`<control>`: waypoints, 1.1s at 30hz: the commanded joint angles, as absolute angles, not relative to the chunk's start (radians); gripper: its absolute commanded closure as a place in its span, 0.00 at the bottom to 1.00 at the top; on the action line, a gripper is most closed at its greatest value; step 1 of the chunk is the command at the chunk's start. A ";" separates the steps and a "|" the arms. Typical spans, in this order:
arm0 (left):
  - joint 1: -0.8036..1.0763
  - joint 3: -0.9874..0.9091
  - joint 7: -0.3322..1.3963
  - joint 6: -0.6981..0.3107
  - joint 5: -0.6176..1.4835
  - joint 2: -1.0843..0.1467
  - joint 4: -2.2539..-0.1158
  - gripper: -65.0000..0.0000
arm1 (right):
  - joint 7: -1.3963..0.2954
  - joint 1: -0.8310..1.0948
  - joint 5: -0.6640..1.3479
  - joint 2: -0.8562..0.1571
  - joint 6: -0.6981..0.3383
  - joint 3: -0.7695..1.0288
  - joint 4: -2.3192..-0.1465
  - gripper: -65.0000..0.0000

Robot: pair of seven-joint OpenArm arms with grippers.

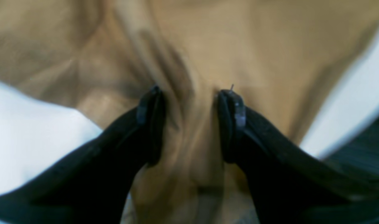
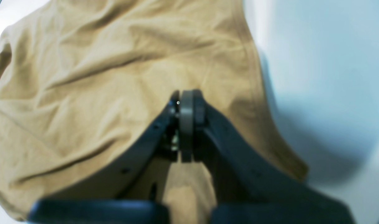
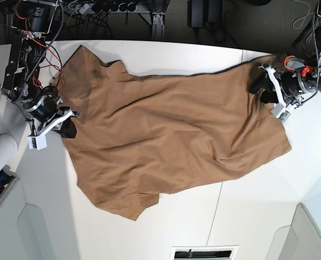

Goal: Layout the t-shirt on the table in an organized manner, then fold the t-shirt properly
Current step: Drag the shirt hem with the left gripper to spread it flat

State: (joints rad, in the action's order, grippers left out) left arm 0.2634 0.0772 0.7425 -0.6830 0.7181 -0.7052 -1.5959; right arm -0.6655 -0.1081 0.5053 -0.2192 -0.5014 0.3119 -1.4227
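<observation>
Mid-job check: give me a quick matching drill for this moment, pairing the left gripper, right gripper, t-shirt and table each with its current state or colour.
Column A
1. left gripper
2. right gripper
3. t-shirt
4. table

Column B
a. white, flat, a thin dark seam across it
b. jaws shut, pressed together over the cloth
c. tan, spread out but wrinkled
d. jaws apart, a bunched fold of cloth between the fingers

Pairs: 1-d, 2-b, 3-c, 4-a

Wrinkled tan t-shirt (image 3: 171, 135) across white table (image 3: 247, 216)
</observation>
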 commanded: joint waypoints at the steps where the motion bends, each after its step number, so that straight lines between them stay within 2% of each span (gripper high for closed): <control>1: 0.291 0.081 0.790 -0.698 0.706 -0.712 -1.629 0.54 | -0.631 -0.125 0.524 -0.233 -0.506 0.316 -1.440 1.00; 7: 0.304 0.034 0.770 -0.692 0.687 -0.712 -1.796 0.54 | -0.632 -0.124 0.523 -0.233 -0.506 0.316 -1.440 1.00; 12: 0.229 -0.091 0.722 -0.692 0.683 -0.713 -1.787 0.54 | -0.632 -0.124 0.524 -0.233 -0.506 0.316 -1.440 1.00; 20: 0.002 -0.103 0.609 -0.693 0.638 -0.699 -1.460 0.54 | -0.587 -0.127 0.506 -0.229 -0.506 0.315 -1.439 1.00; 28: -0.170 -0.033 0.666 -0.694 0.669 -0.646 -1.108 0.54 | -0.580 -0.126 0.351 -0.231 -0.506 0.294 -1.369 1.00; 33: -0.259 0.087 0.695 -0.689 0.614 -0.588 -0.992 0.54 | -0.584 -0.112 0.318 -0.255 -0.501 0.295 -1.338 1.00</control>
